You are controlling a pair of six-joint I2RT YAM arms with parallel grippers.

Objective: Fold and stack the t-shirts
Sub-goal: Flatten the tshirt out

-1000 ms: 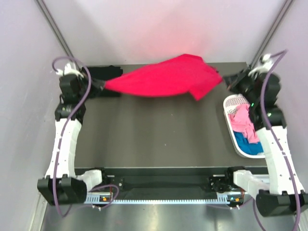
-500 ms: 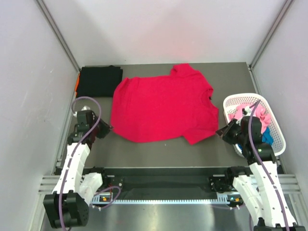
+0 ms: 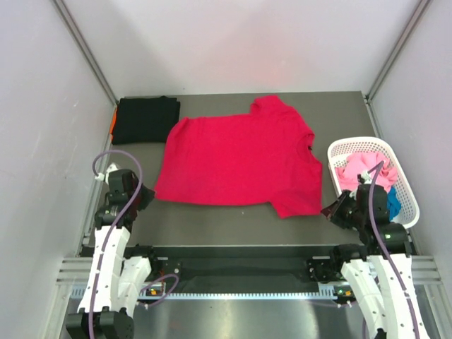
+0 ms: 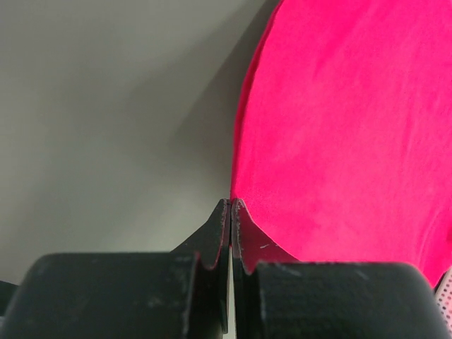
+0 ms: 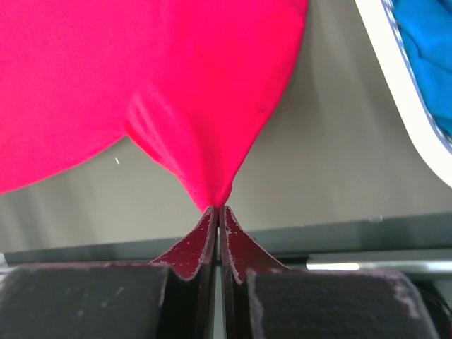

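While the red t-shirt is held spread out over the middle of the dark table, collar toward the right of the overhead frame, both arms crouch low at its near corners. The left gripper, at lower left, has its jaws pressed together on the shirt's hem corner; in the left wrist view the tips meet exactly where the red cloth comes to its edge. The right gripper, at lower right, pinches the tip of the near sleeve, and the right wrist view shows the fabric drawn into a creased point between its closed jaws. A folded black t-shirt rests in the upper left corner of the table, just beside the red one, with a sliver of orange cloth showing at its left edge. At the right edge stands a white lattice basket holding crumpled pink and blue garments.
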